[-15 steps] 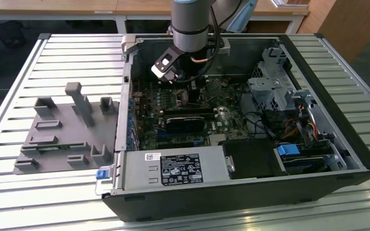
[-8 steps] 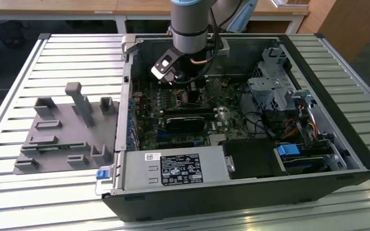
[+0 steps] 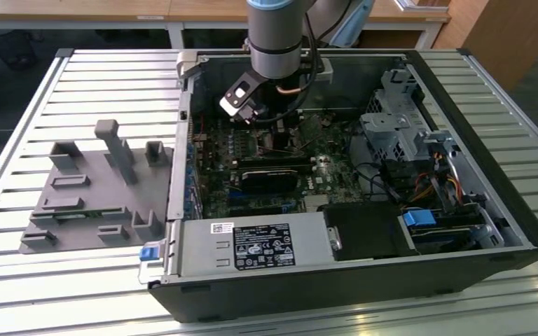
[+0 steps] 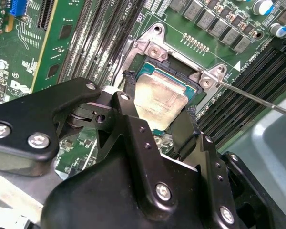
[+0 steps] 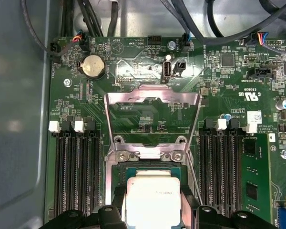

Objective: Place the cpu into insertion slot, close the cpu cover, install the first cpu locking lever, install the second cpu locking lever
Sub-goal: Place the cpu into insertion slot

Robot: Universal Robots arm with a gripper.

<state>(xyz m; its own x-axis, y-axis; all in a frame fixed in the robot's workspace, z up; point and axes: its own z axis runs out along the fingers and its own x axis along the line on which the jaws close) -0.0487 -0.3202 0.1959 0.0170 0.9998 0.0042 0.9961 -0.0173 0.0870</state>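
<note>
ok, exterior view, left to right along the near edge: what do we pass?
grey moulded fixture → blue latch → power supply → blue drive tab

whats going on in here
A robot arm reaches into an open computer case. Its gripper is shut on the cpu, holding it in or just above the insertion slot on the green board. The cpu cover stands flipped open beyond the slot, not yet closed.
</note>
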